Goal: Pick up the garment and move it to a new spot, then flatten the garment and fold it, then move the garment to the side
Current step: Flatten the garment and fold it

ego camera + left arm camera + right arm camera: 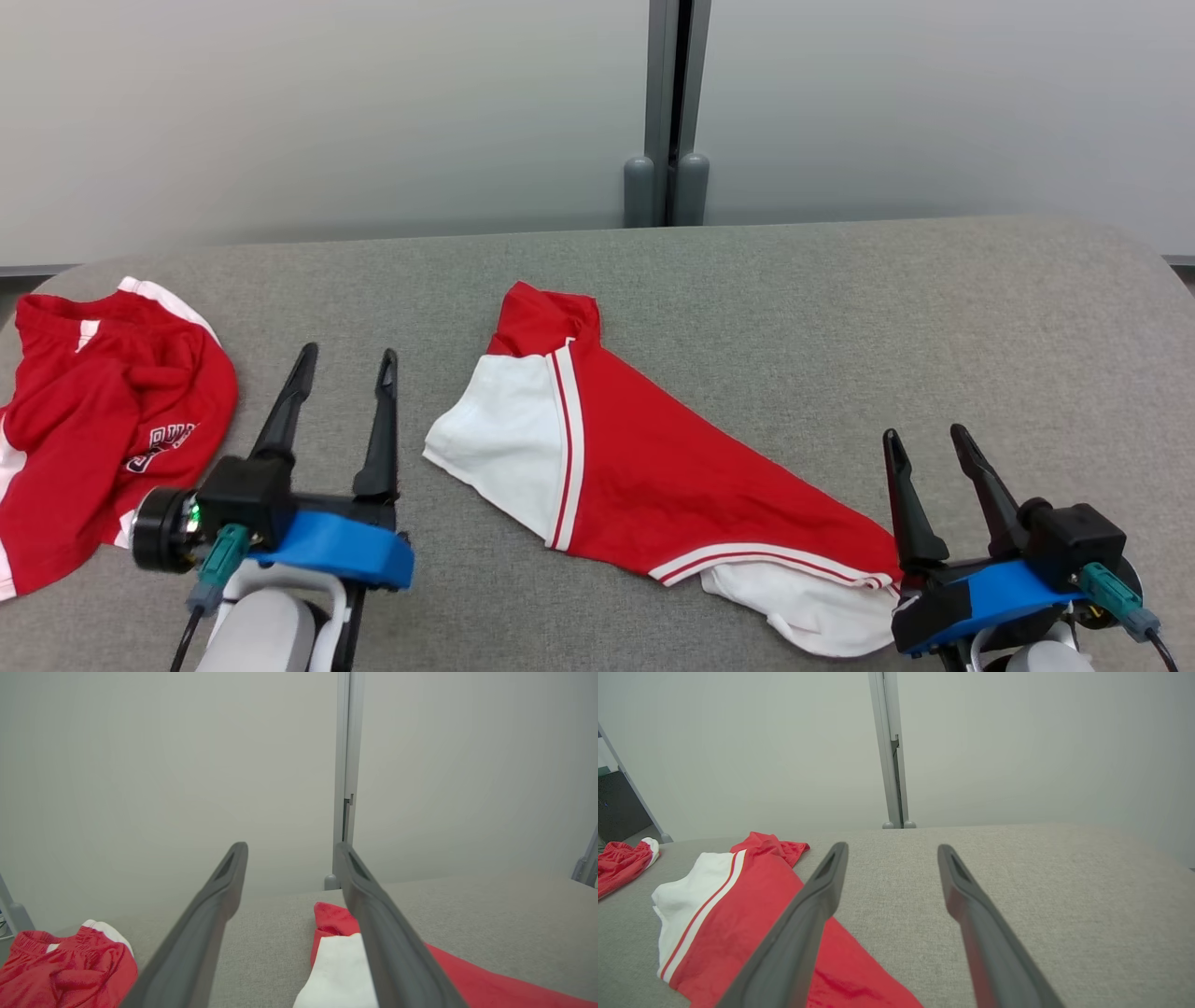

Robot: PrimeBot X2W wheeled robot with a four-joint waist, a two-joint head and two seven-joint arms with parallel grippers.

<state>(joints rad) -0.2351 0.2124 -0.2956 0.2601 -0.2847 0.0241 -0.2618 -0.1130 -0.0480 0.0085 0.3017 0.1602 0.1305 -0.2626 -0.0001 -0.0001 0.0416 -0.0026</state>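
Both pairs of jaws are held wide apart, with nothing between them. The red-and-white garment (653, 457) is laid at the middle of the grey table (840, 308), its long axis running from the table's far middle toward its near right corner. The right gripper (925, 432) is seen just beside that near-right end and is judged the nearer. The left gripper (347, 355) is set apart from its left side, between it and a crumpled red garment (103, 420) at the table's left edge.
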